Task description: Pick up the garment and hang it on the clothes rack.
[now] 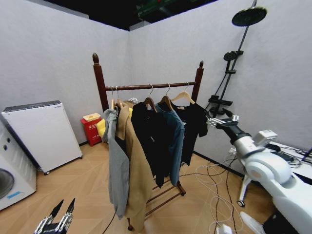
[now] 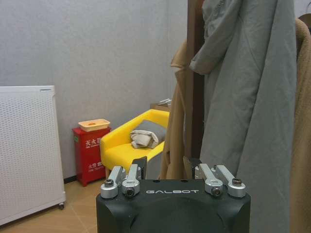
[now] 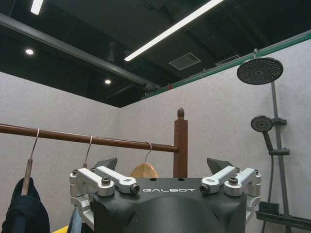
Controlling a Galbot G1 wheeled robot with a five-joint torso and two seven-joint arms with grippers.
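The garment [image 1: 152, 137], a long black top with small white lettering, hangs by its wooden hanger [image 1: 149, 102] on the rod of the clothes rack [image 1: 146, 87], between a tan coat [image 1: 135, 165] and a teal shirt [image 1: 175, 139]. A smaller black T-shirt [image 1: 195, 122] hangs at the rod's right end. My right gripper [image 1: 222, 120] is raised just right of the rack's right post, open and empty. In the right wrist view this gripper [image 3: 163, 167] faces the rod [image 3: 87, 138] and post [image 3: 180, 145]. My left gripper [image 1: 57, 218] hangs low at the left, open [image 2: 165, 167] and empty.
A grey coat [image 1: 117, 165] hangs at the rack's left end. A white cabinet [image 1: 43, 134], a washing machine [image 1: 12, 180], a red box [image 1: 91, 129] and a yellow armchair [image 2: 126, 145] stand along the left wall. A shower stand [image 1: 234, 63] and floor cables [image 1: 217, 195] are on the right.
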